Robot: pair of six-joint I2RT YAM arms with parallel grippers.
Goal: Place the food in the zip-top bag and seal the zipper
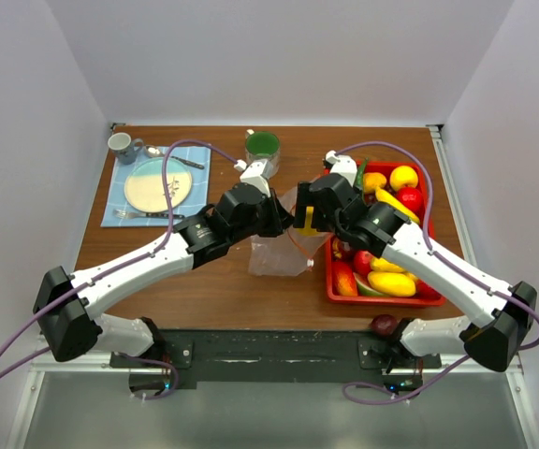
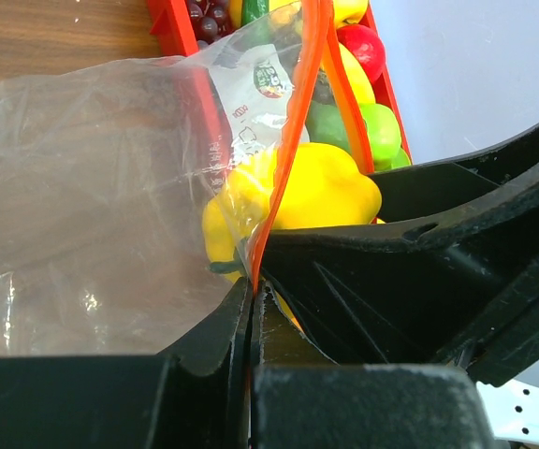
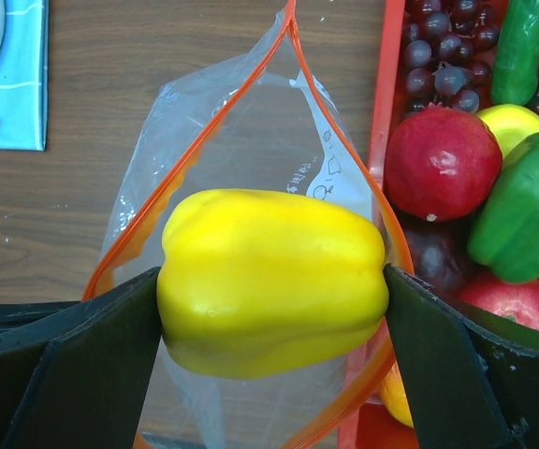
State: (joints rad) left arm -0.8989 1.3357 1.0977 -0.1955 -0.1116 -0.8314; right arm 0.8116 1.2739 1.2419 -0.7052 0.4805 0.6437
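Yellow pepper (image 3: 271, 271) sits in right end effector (image 3: 271, 313) over zip-top bag (image 3: 241, 140).

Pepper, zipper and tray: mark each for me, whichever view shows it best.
pepper (image 3: 271, 281), right wrist view, middle of its yellow front face.
zipper (image 2: 311, 37), left wrist view, upper stretch of the orange strip.
tray (image 3: 382, 103), right wrist view, its wall beside the bag.

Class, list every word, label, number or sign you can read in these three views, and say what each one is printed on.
No text here can be read.
zip-top bag, left wrist view: a round logo with small print beside the zipper, too blurred to read.
Same bag, right wrist view: faint printed symbols, too small to read.
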